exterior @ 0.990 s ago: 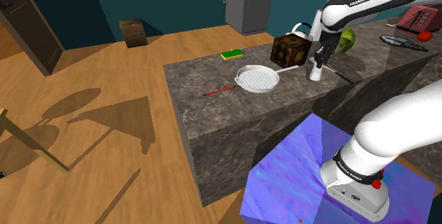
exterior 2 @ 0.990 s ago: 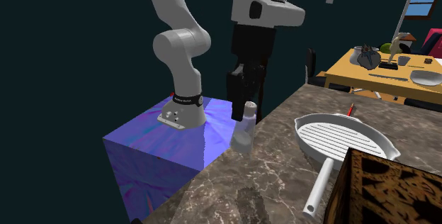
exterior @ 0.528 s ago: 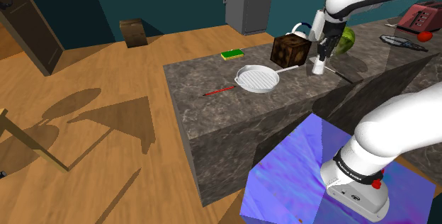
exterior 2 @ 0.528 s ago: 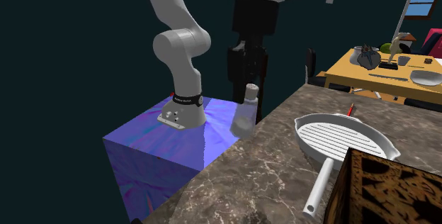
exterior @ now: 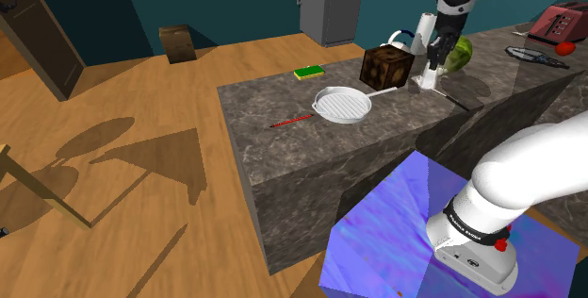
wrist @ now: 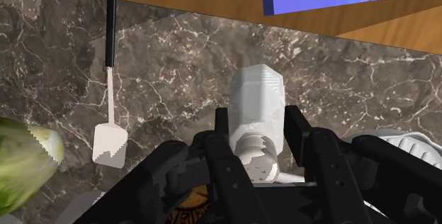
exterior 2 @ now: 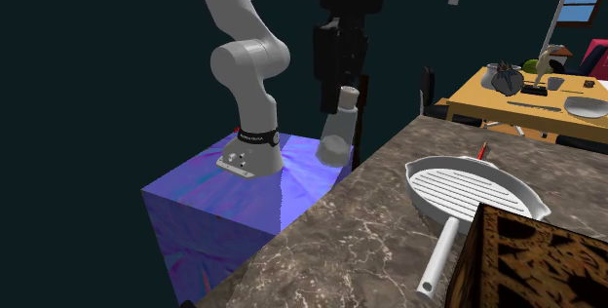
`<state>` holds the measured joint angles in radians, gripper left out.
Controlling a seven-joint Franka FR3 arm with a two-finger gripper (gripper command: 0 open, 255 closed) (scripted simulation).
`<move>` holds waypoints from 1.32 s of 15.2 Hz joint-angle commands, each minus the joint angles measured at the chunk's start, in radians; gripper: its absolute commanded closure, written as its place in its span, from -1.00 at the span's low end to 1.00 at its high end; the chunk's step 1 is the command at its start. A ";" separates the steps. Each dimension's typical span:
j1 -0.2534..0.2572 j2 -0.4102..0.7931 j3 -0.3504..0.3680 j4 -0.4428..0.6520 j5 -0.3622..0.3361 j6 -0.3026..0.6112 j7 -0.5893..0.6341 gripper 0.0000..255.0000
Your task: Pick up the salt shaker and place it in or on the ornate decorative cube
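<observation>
I recorded a white grill pan (exterior: 342, 105) mid-surface on the counter (exterior: 273, 145), a red pencil (exterior: 292, 119) near it, and a green sponge (exterior: 308, 72) at the far edge.

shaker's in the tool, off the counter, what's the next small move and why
Probably carry the white salt shaker sideways toward the ornate cube: the tool clasps it clear of the marble counter, beside the cube, not yet over it.

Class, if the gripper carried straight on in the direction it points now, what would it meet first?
Probably the marble countertop, directly beyond the salt shaker that the gripper clasps; the shaker's base would touch first. Depth is hard to judge.
</observation>
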<state>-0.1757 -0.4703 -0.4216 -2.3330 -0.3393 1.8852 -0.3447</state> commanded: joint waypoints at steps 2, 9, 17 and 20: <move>0.002 -0.008 0.009 0.035 0.005 -0.043 -0.004 1.00; 0.007 -0.012 0.024 0.124 0.018 -0.136 -0.018 1.00; 0.018 0.035 0.025 0.246 0.038 -0.209 -0.040 1.00; 0.036 0.164 -0.005 0.370 0.077 -0.203 -0.072 1.00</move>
<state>-0.1436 -0.3395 -0.4181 -1.9951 -0.2724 1.6805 -0.4062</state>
